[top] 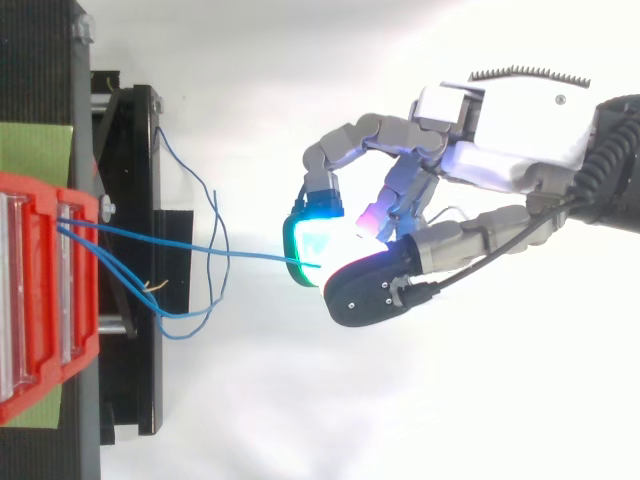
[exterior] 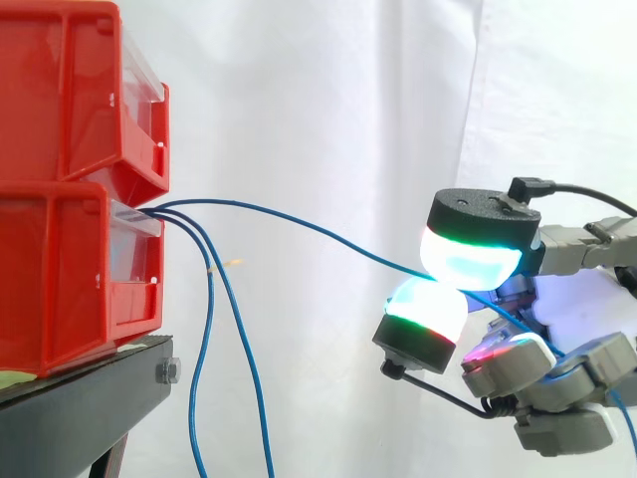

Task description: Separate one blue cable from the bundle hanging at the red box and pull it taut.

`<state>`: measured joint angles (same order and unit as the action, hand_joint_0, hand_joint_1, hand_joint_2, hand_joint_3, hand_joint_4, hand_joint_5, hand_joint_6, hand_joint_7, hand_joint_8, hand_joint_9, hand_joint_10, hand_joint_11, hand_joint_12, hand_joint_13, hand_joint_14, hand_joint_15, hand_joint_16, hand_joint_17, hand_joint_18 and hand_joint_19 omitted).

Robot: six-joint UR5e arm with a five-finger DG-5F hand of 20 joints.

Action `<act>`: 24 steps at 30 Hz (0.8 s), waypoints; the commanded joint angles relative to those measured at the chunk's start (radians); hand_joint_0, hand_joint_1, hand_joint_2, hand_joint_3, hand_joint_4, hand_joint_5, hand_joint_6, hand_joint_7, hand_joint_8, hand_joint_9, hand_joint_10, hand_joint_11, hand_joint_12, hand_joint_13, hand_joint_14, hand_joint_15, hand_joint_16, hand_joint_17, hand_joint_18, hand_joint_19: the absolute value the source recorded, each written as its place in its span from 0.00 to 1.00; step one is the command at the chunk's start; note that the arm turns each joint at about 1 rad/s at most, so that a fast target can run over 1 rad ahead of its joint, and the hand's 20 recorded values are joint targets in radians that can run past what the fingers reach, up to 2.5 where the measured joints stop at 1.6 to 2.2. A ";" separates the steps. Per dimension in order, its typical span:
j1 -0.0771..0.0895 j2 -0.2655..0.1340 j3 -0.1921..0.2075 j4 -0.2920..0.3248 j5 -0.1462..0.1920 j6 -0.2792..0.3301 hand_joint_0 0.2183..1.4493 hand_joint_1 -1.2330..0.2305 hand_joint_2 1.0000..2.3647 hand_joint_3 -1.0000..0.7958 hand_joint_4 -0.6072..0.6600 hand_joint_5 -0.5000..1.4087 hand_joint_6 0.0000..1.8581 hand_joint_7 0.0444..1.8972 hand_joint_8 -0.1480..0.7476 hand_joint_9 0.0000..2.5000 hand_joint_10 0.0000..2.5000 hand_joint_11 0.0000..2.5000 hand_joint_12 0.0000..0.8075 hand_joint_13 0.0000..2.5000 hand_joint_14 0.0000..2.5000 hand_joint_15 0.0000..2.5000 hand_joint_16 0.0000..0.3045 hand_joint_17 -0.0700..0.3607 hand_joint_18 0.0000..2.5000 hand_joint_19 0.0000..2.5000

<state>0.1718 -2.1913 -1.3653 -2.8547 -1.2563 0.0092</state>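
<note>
At the left edge of the side view the red bins (exterior: 70, 199) sit stacked on the black stand (exterior: 80, 398), and the blue wires leave the lower bin's front lip. Two loose cables (exterior: 204, 378) drop from there to the bottom of the frame, just right of the stand; in the top view they curl in slack loops at centre left. One cable (exterior: 299, 221) is already apart from them. It runs right across the white curtain (exterior: 328, 100) in a shallow arc, falling gently toward the right of centre. In the top view this same cable (top: 250, 256) looks nearly straight between bin and fingertips. At centre right the hand (top: 500, 130) has it pinched between two glowing pads (exterior: 473, 261), one above the wire and one below, with its other fingers curled beneath. The tail runs on past the pinch toward the lower right corner. Singling out one cable looks done. The bow that remains suggests the pull is nearly but not fully finished, and a little more draw to the right should take up the slack.
</note>
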 commanded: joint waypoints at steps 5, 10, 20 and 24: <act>0.000 -0.001 0.000 0.000 0.000 0.000 0.37 0.32 0.01 0.57 0.50 0.19 0.48 0.75 0.62 0.49 0.00 0.55 0.47 0.50 0.40 0.59 0.18 0.45 0.53 0.44; 0.000 0.001 0.000 0.000 0.000 0.000 0.37 0.32 0.01 0.57 0.50 0.19 0.48 0.75 0.62 0.49 0.00 0.56 0.47 0.49 0.41 0.59 0.18 0.45 0.53 0.44; 0.002 -0.001 0.000 0.000 0.000 0.000 0.37 0.32 0.01 0.57 0.50 0.19 0.48 0.75 0.63 0.49 0.00 0.56 0.46 0.49 0.42 0.58 0.18 0.45 0.53 0.44; 0.000 -0.001 0.000 0.000 0.000 0.000 0.37 0.32 0.01 0.57 0.50 0.19 0.48 0.75 0.62 0.49 0.00 0.56 0.46 0.49 0.43 0.58 0.18 0.44 0.53 0.44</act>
<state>0.1720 -2.1916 -1.3652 -2.8547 -1.2563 0.0092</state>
